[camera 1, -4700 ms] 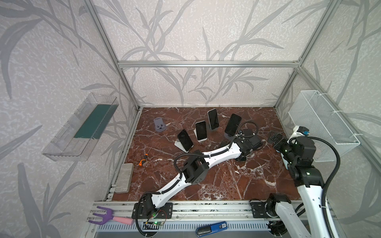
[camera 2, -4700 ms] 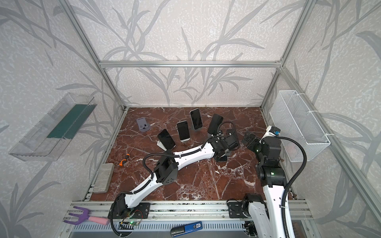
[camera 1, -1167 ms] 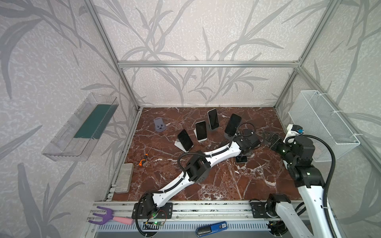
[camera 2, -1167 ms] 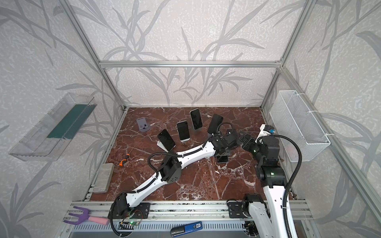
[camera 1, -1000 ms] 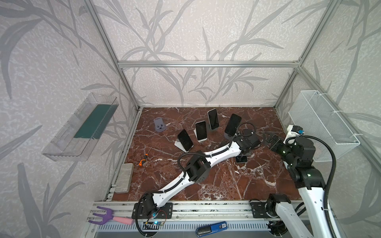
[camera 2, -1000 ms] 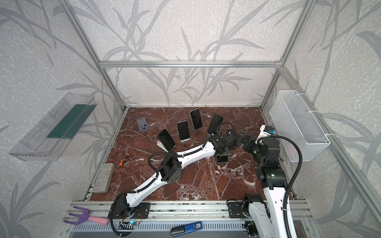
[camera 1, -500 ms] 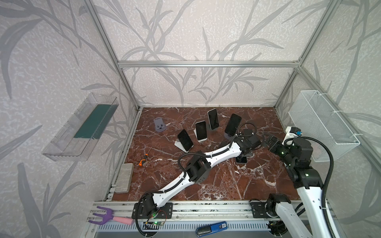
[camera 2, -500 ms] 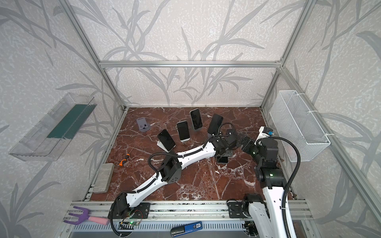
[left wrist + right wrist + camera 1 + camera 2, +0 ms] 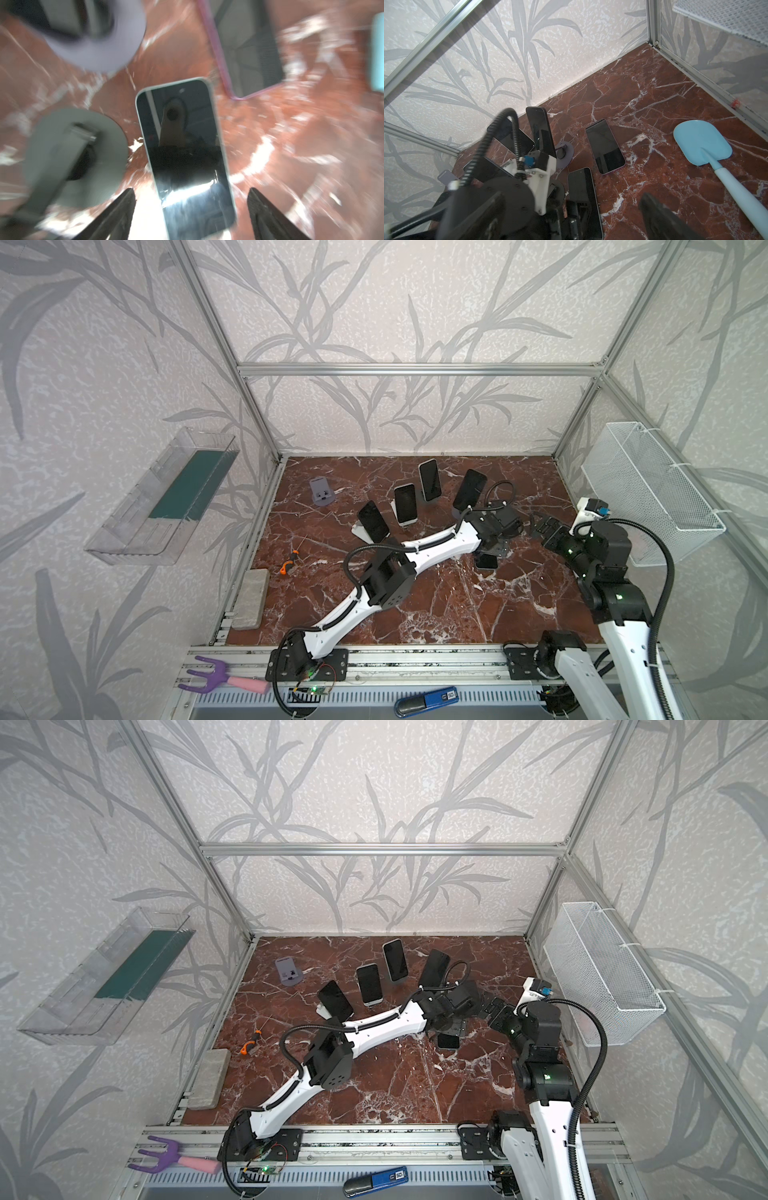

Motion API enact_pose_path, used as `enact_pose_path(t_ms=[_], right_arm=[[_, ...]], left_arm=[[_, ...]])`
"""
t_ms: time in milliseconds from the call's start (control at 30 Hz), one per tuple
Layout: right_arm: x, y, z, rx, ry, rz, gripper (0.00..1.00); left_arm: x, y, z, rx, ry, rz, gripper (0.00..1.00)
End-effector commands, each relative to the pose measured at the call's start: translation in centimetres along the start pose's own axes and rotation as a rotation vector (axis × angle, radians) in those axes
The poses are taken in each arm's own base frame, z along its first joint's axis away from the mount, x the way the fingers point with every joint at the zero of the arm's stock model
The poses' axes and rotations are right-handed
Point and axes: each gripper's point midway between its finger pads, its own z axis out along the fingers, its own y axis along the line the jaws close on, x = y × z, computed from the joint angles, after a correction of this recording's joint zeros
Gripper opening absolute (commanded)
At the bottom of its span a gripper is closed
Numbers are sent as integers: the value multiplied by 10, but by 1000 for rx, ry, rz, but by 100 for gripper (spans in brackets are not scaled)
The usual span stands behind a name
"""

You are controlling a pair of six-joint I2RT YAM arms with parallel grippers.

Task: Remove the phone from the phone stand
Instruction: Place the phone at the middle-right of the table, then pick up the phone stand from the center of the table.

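Phone (image 9: 185,155) flat on marble floor (image 9: 436,614), screen up, just beside the empty grey phone stand (image 9: 72,158); left gripper (image 9: 191,190) above it, fingers apart either side, not touching; right gripper (image 9: 540,526) near, spread wide, holding nothing; blue tool (image 9: 426,700) on front rail carries a white label, lettering too small to read.

You see the left gripper (image 9: 494,549) low over a phone (image 9: 486,561) lying flat on the table (image 9: 436,614). Four propped phones (image 9: 405,502) stand behind, with an empty stand (image 9: 322,492) apart.
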Motion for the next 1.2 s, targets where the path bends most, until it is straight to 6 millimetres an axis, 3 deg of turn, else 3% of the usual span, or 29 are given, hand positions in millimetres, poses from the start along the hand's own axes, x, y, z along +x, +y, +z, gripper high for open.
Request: enact_pose_path(t_ms=[0, 133, 267, 400, 467, 567, 700, 1000, 1167], right_arm=[[-40, -2, -18, 74, -136, -35, 99], [-50, 9, -16, 28, -152, -20, 99], [-32, 14, 2, -31, -77, 6, 99], [-6, 10, 18, -72, -14, 20, 99], [5, 6, 26, -70, 19, 25, 99], [17, 2, 34, -66, 59, 19, 99], [25, -2, 40, -63, 87, 8, 99], [36, -9, 46, -45, 108, 3, 99], [37, -9, 51, -52, 115, 4, 99]], left_arm=[[-57, -18, -72, 151, -149, 68, 82], [-69, -5, -105, 190, -152, 103, 82], [-69, 28, -124, 101, -217, 217, 88], [-46, 63, -108, 91, -258, 405, 98], [-36, 85, -94, 86, -273, 411, 99], [-20, 99, -72, 134, -237, 407, 99], [-10, 101, -51, 155, -239, 464, 99], [-9, 97, -35, 265, -228, 507, 98], [-6, 105, -14, 253, -178, 464, 94]])
